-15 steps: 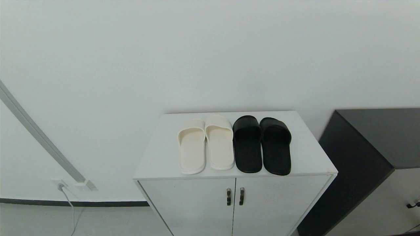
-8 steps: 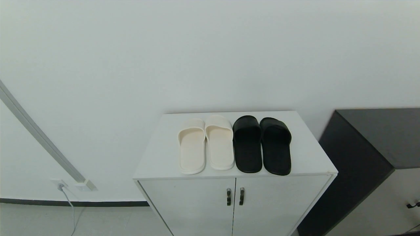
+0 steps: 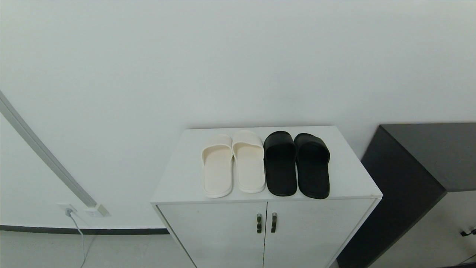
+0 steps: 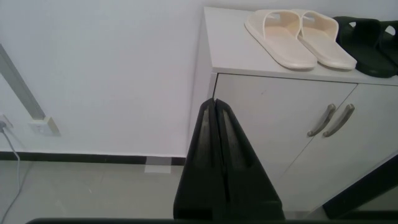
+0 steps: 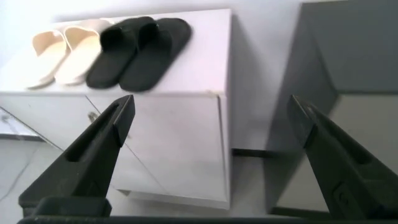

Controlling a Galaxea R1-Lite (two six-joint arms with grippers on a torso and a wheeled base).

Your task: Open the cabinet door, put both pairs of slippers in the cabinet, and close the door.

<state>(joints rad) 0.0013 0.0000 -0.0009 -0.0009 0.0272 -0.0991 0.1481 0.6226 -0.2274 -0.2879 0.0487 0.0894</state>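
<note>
The left gripper [image 4: 215, 103] has its two fingers pressed flat together and holds nothing; it sits out in front of the cabinet's left door, below the level of the top. The right gripper [image 5: 211, 102] is spread wide and also empty, facing the cabinet [image 3: 208, 238] from the right front corner, well apart from it. Both doors [image 3: 308, 234] are shut, and their two slim metal handles [image 3: 259, 223] stand upright side by side at the middle seam. The handles look rigid and smooth, so a firm pinch across one bar would probably hold best. The door itself is likely a light panel that swings from its outer edge, so the pull should follow that arc. On the top surface [image 3: 174, 182] the white slippers [image 3: 232, 165] and the black slippers [image 3: 297, 167] lie in one row, heels near the front edge, with the inner white slipper touching the inner black one. They look like moulded foam, so they are probably light, bendy and slightly grippy rather than slick, and not fragile. The arched strap over the toe end looks like the best place to take hold. Squeezing two touching sidewalls might lift a pair at once, though soft soles may sag or twist.
</note>
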